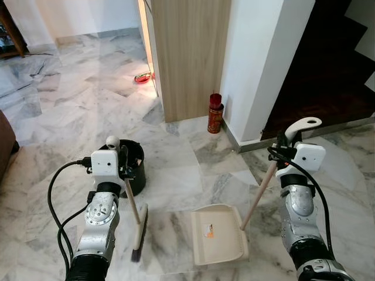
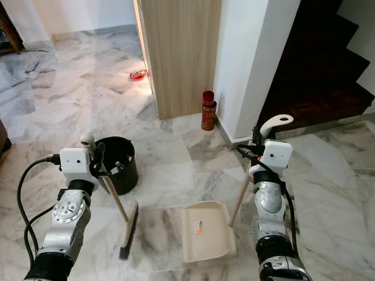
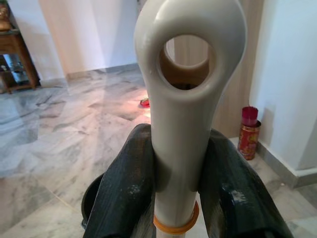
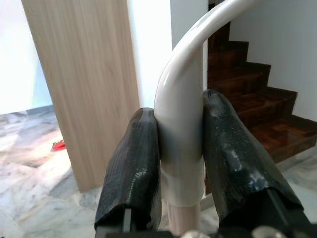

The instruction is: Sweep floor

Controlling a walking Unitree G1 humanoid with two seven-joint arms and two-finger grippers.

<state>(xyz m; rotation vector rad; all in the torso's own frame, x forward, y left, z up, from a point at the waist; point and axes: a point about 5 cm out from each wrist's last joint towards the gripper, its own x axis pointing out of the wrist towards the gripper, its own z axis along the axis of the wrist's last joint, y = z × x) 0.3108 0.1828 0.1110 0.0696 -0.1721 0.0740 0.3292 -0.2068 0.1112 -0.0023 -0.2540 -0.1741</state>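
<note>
Left tool (image 3: pixel 173 198) clamped on the broom (image 1: pixel 136 218) just below its white looped grip, black fingers (image 3: pixel 126 188) pressed against either side of the handle. Broom's long axis tilted: grip end up at the tool, wooden shaft slanting down and to the right, dark bristle head resting on the marble floor (image 1: pixel 76 111). Just behind the left tool, a black bucket (image 1: pixel 133 170) standing upright on the floor. Right of the broom head, a cream dustpan (image 1: pixel 220 236) lying flat on the floor, its open mouth facing the broom, well apart from the bristles. Dustpan's wooden shaft rising up and to the right, ending in a white curved grip. Right tool (image 4: pixel 181 163) pinching that grip, a finger on each side. Farther back, a red canister (image 1: pixel 215 113) upright at the foot of the wood-panelled wall (image 1: pixel 190 52), beside a white pillar (image 1: pixel 263 58). Dark stairs (image 1: pixel 328 70) on the far right.
</note>
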